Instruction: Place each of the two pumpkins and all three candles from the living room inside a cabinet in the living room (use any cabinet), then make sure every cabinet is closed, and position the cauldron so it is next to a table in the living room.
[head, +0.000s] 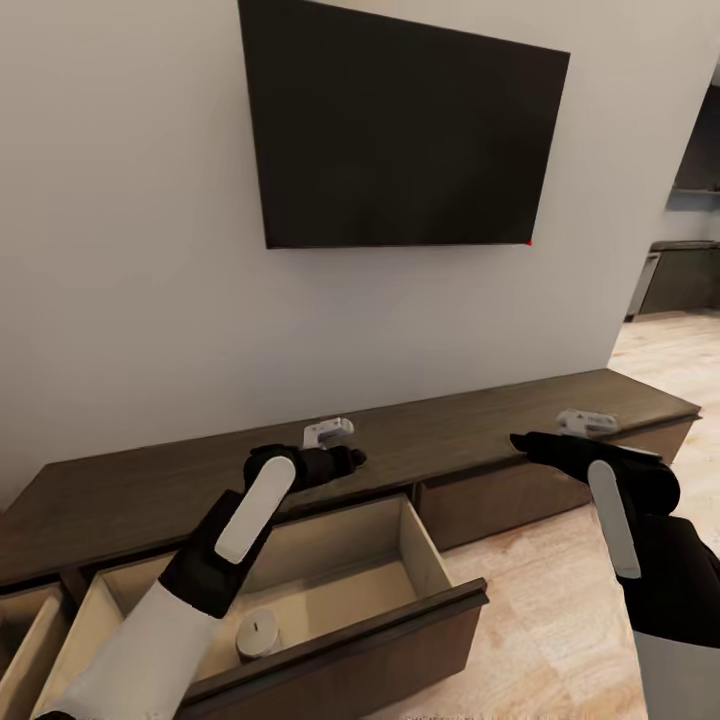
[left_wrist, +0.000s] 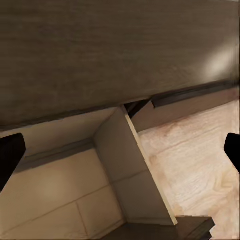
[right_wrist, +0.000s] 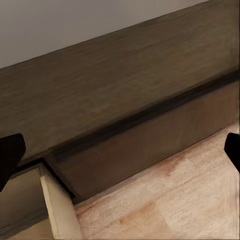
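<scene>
Head view: the cabinet (head: 480, 420) runs across the middle of the frame under a wall-mounted TV (head: 400, 130). Its open drawer (head: 420, 545) at lower centre holds 1 candle (head: 258, 634), standing at the lower left near the front panel. The left gripper (head: 335, 448) hovers above the drawer's back edge, the right gripper (head: 560, 432) at right centre over the cabinet top.

Left wrist view: 2 dark fingertips (left_wrist: 10, 155) sit at opposite frame edges, spread wide and empty, above the drawer's beige interior.

Right wrist view: the fingertips (right_wrist: 9, 155) are likewise wide apart, holding nothing, with the cabinet front and wooden floor (right_wrist: 165, 200) beyond.

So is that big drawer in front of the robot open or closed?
Open. The drawer is pulled well out from the cabinet, its pale interior exposed, with one candle standing upright inside near the front panel.
</scene>
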